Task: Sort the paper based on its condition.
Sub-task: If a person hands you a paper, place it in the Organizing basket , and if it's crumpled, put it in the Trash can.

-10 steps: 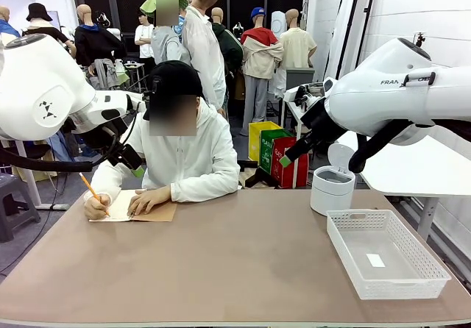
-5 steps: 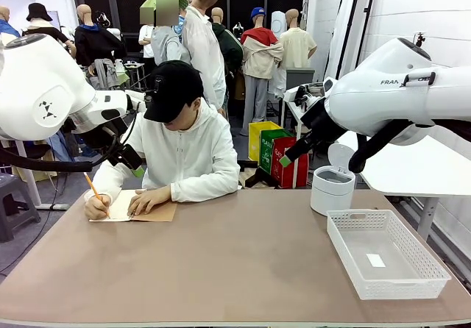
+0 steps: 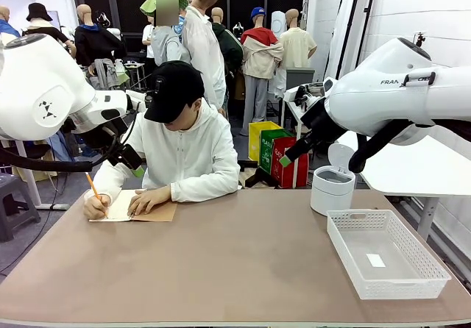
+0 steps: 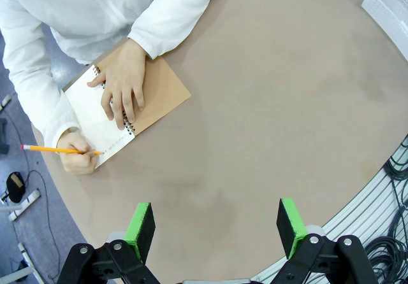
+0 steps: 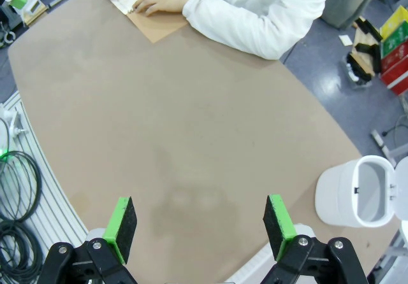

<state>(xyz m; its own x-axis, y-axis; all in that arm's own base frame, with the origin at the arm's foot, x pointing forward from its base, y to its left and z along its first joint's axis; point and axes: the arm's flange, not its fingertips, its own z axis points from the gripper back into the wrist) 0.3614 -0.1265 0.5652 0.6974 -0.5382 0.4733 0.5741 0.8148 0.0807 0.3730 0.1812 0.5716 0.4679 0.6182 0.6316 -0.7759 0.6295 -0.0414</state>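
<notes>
Front view: the person's writing hand (image 3: 96, 207) works a pencil (image 3: 90, 187) across the white page (image 3: 116, 209) of an open spiral notebook (image 3: 158, 212) at the far left of the desk (image 3: 235, 269), with the other hand (image 3: 147, 199) flat on it. As far as I can judge, that page is the paper, and it is bound in the notebook, so the step in hand is waiting. The left arm (image 3: 44, 93) and right arm (image 3: 390, 93) hang high, and are best left there, clear of the person. A white mesh basket (image 3: 343, 251) and an open-lidded bin (image 3: 331, 190) stand at the right, likely the two destinations.

Left wrist view: the left fingers (image 4: 140, 230) stand wide apart with nothing between them, above bare desk near the notebook. This arm looks best placed to take a sheet, and should grip it by a free edge, since a sheet lying flat gives little to pinch.

Right wrist view: the right fingers (image 5: 121, 227) are likewise apart and empty, with the bin close by. This arm suits drops on that side.
</notes>
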